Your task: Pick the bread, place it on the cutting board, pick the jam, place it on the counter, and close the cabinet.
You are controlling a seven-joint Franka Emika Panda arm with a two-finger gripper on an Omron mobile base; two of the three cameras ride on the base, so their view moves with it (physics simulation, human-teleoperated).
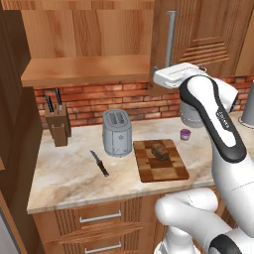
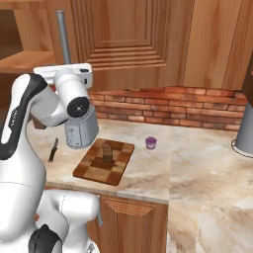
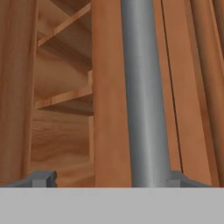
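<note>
Reaching up to the cabinet (image 1: 198, 34), the gripper (image 3: 109, 178) holds its fingers spread wide, one dark fingertip (image 3: 43, 178) at each side of the door's grey bar handle (image 3: 144, 96), which stands close to the right-hand tip without being clamped. Behind the door's edge, bare wooden shelves (image 3: 61, 103) show inside. Down on the counter (image 1: 69, 173), the bread (image 1: 160, 151) lies on the cutting board (image 1: 158, 171), and the jam (image 1: 185, 134) stands just beyond the board's far right corner.
</note>
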